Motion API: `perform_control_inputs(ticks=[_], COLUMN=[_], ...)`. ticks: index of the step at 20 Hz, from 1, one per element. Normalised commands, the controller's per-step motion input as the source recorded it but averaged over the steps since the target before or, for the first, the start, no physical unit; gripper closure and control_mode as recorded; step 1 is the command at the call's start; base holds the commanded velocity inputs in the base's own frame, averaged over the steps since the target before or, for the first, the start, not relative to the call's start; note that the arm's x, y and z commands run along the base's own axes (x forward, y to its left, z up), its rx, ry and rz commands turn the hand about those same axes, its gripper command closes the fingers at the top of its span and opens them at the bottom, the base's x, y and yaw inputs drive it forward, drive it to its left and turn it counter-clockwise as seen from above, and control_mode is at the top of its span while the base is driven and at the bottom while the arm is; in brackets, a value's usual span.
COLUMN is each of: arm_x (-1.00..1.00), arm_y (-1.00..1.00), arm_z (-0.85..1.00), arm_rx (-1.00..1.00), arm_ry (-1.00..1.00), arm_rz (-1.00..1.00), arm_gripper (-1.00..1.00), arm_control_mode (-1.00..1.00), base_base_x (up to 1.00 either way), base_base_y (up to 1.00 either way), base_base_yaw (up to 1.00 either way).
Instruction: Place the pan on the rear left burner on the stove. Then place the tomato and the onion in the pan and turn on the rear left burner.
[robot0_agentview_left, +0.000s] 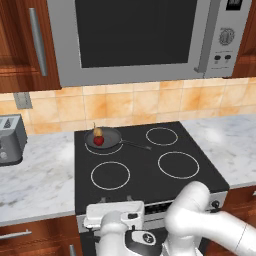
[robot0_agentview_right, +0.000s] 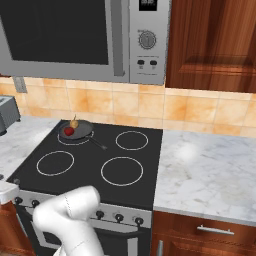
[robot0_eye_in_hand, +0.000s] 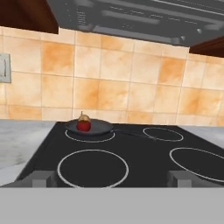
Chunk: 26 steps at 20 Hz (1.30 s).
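Dark shallow round frying pan (robot0_agentview_left: 103, 138) sits on rear left white-ring burner (robot0_agentview_left: 102, 148) of black glass stove (robot0_agentview_left: 145, 175), thin handle pointing right. Glossy red tomato (robot0_agentview_left: 99, 141) and yellow-brown onion (robot0_agentview_left: 98, 132) inside. Remaining: burner knob. Gripper low at stove front edge, jaws spread wide, holding nothing; small black knobs on silver front panel (robot0_agentview_right: 119, 217) lie just below it, pan well beyond.

Pan (robot0_agentview_left: 104, 138) sits on rear left burner (robot0_agentview_left: 103, 149) of stove (robot0_agentview_left: 145, 175), upper left of frame; tomato (robot0_agentview_left: 99, 141) and onion (robot0_agentview_left: 98, 132) inside it, onion behind tomato.
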Motion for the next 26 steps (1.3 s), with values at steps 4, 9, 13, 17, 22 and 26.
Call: perform_control_inputs(ticks=[4, 9, 13, 17, 22, 26], arm_x=[-0.27, -0.19, -0.09, 0.00, 0.00, 0.07], arm_y=[0.00, 0.00, 0.00, 0.00, 0.14, 0.29], arm_z=[-0.37, -0.46, -0.49, -0.52, -0.50, -0.47], arm_rx=[-0.03, -0.02, -0.01, 0.00, 0.00, 0.00], arm_ry=[0.00, 0.00, 0.00, 0.00, 0.00, 0.00], arm_rz=[0.00, 0.00, 0.00, 0.00, 0.00, 0.00], arm_gripper=[-1.00, -1.00, -1.00, -1.00, -1.00, -1.00], arm_control_mode=[-1.00, -1.00, -1.00, -1.00, -1.00, -1.00], base_base_x=[0.00, 0.00, 0.00, 0.00, 0.00, 0.00], base_base_y=[0.00, 0.00, 0.00, 0.00, 0.00, 0.00], base_base_yaw=[0.00, 0.00, 0.00, 0.00, 0.00, 0.00])
